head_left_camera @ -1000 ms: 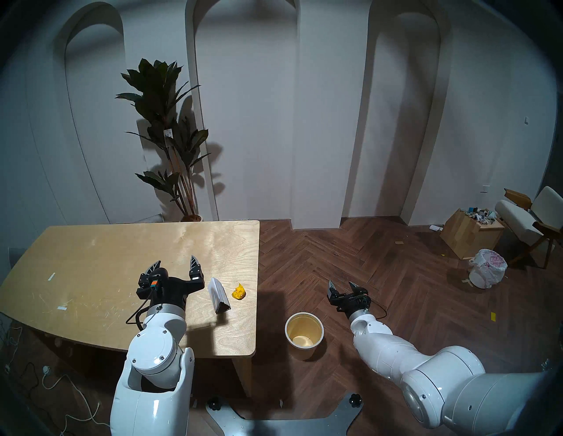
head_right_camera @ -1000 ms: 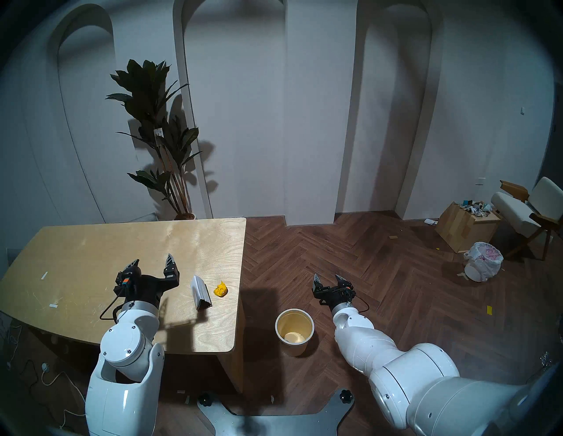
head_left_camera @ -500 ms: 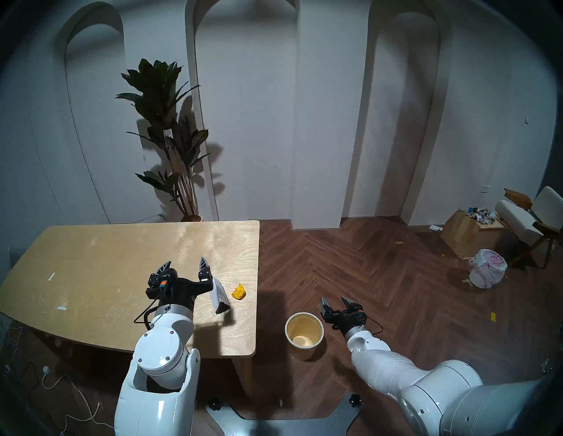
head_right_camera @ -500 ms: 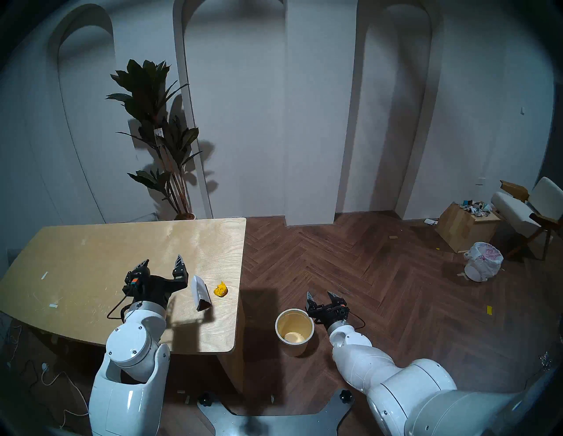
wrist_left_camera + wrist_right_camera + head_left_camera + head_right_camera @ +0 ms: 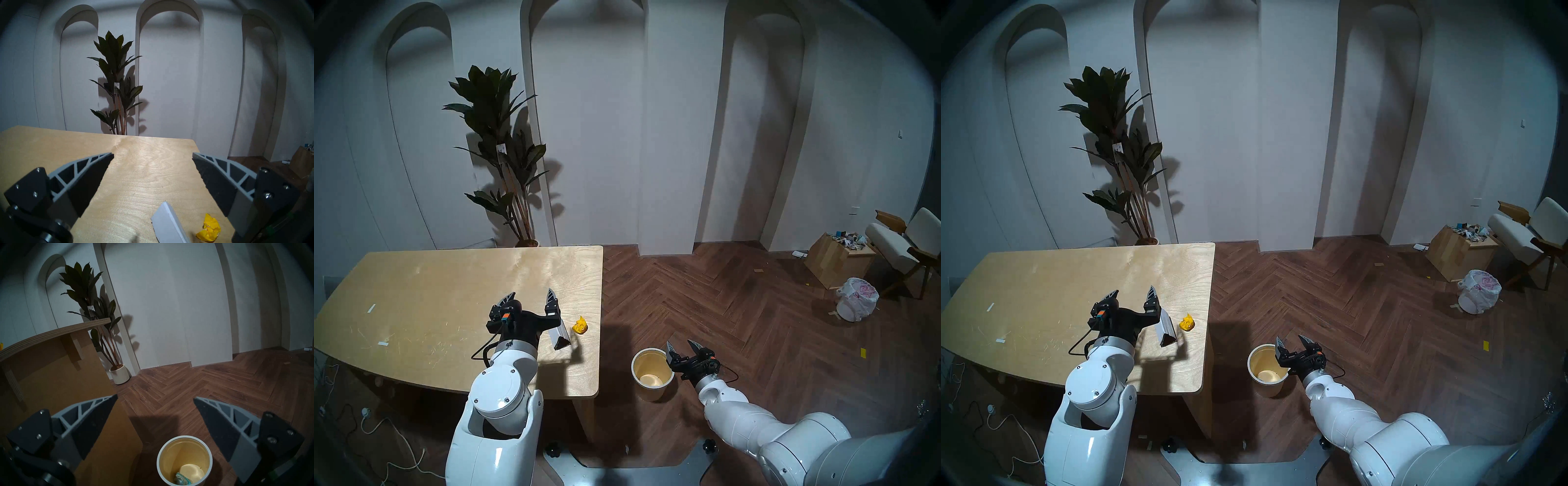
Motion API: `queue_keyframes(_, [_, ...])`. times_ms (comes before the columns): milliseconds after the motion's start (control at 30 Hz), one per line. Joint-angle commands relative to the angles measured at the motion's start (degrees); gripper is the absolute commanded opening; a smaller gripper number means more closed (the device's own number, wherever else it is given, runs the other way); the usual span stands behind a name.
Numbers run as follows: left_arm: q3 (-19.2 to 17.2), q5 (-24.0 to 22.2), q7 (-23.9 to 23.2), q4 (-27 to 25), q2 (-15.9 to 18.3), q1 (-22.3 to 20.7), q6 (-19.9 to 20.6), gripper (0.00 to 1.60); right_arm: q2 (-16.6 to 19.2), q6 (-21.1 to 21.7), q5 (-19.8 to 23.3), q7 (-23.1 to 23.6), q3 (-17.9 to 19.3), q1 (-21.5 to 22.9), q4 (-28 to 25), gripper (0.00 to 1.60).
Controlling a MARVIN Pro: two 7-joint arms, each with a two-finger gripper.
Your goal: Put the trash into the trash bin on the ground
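Cream bin (image 5: 652, 373) on the wood floor (image 5: 755, 322) beside the table (image 5: 449, 288), blue-white packet (image 5: 182, 480) lying at its bottom. White carton (image 5: 560, 336) and yellow scrap (image 5: 580, 325) side by side on the tabletop. Left gripper (image 5: 529, 296) spread wide and empty, just above the carton. Right gripper (image 5: 682, 347) likewise parted, empty, at the bin's rim.

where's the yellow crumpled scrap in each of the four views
Head stereo left: yellow crumpled scrap near the table's right edge, right of the white carton.
Head stereo right: same spot, left of centre.
Left wrist: bottom right, beside the carton.
Right wrist: only a yellow sliver at the far left edge, probably it.
Shared landmark: the potted plant.
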Motion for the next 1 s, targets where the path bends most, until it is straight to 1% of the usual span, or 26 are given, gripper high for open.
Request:
queue_keyframes(0, [0.4, -0.2, -0.2, -0.9, -0.1, -1.1, 1.2, 1.60, 0.2, -1.3, 0.3, 2.3, 0.0, -1.1, -2.0, 1.60])
queue_keyframes(500, [1.4, -0.3, -0.8, 0.0, -0.1, -2.2, 5.7, 1.60, 0.8, -2.5, 1.3, 6.2, -0.1, -3.6, -4.4, 1.60])
queue_keyframes(967, [1.8, -0.4, -1.0, 1.4, -0.2, -3.3, 10.0, 1.60, 2.3, -3.6, 2.4, 10.1, -0.1, -6.1, -7.3, 1.60])
